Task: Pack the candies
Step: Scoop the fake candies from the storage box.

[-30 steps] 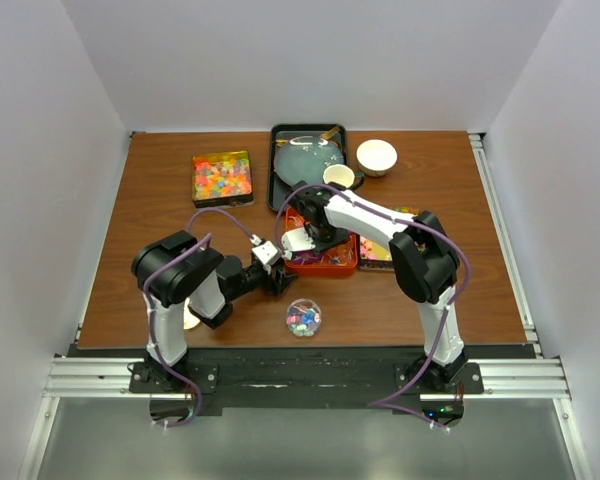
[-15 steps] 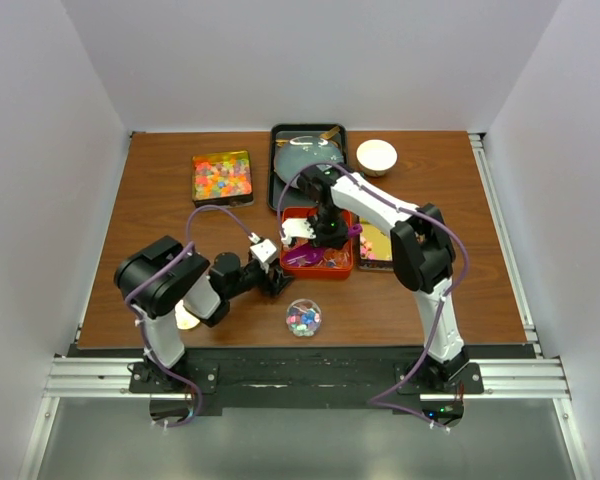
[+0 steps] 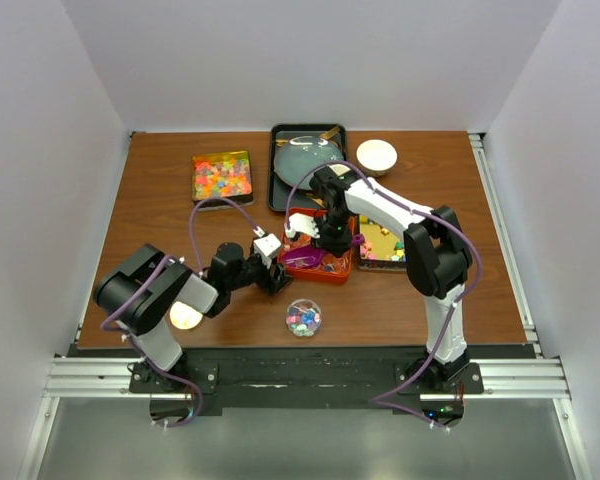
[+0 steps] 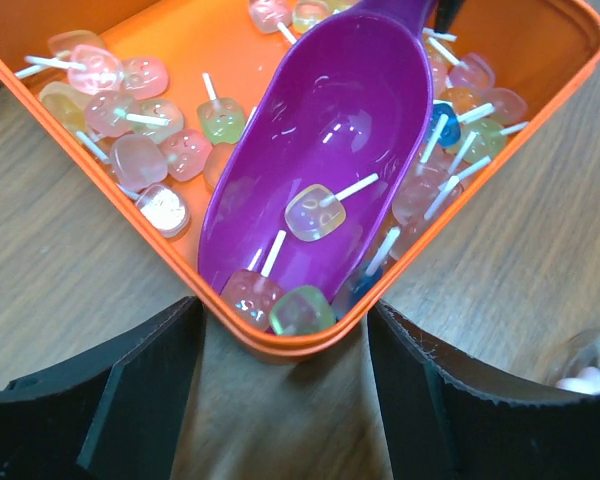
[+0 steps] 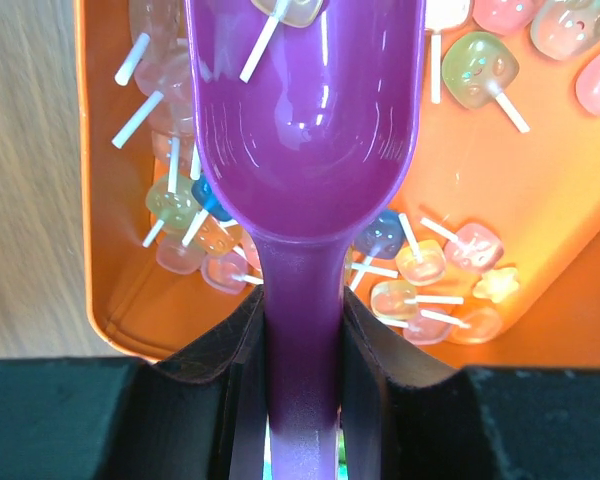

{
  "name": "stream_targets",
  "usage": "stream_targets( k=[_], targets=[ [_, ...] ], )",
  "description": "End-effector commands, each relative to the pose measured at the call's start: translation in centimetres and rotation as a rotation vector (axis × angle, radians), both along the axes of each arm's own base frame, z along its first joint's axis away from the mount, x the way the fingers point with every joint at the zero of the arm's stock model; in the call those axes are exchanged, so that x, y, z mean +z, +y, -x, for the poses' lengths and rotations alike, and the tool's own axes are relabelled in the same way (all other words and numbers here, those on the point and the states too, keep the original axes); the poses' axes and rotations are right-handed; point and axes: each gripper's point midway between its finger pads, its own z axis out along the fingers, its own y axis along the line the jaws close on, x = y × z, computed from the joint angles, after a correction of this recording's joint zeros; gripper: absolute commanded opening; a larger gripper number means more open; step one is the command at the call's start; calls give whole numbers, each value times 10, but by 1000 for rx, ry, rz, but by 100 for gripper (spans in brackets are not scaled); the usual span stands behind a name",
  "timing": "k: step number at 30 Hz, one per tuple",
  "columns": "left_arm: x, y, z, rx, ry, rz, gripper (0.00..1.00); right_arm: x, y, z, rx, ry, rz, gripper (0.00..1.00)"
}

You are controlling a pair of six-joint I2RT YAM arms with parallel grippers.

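The candies (image 4: 140, 110) are small translucent pink, green, yellow and blue pieces on white sticks, lying in an orange tray (image 4: 100, 145), which also shows in the top view (image 3: 342, 268). My right gripper (image 5: 305, 350) is shut on the handle of the purple scoop (image 5: 305, 140); in the top view this gripper (image 3: 327, 240) is over the tray. The scoop (image 4: 320, 150) lies tilted in the tray's near corner with one pale candy (image 4: 313, 212) in its middle and two more at its tip. My left gripper (image 4: 280, 400) is open, its jaws either side of that tray corner; it also shows in the top view (image 3: 277, 277).
A clear round jar (image 3: 303, 318) with a few candies stands near the front edge, its gold lid (image 3: 185, 315) to the left. A tin of mixed candies (image 3: 222, 177) lies at back left, another tin (image 3: 385, 245) right of the orange tray. A black tray (image 3: 278, 185) and white bowl (image 3: 376, 156) are behind.
My right gripper has moved the scoop within the orange tray toward its near corner. My left arm's elbow swung left while its gripper stayed at the tray corner.
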Motion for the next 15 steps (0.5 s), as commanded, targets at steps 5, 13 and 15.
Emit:
stream_targets(
  k=[5, 13, 15],
  targets=[
    [53, -5, -24, -18, -108, -7, 72, 24, 40, 7, -154, 28, -279, 0],
    [74, 17, -19, -6, -52, -17, 75, 28, 33, 0, -212, 1, -339, 0],
    [80, 20, -24, 8, -39, -28, 75, 29, 33, -1, -215, -9, -345, 0]
  ],
)
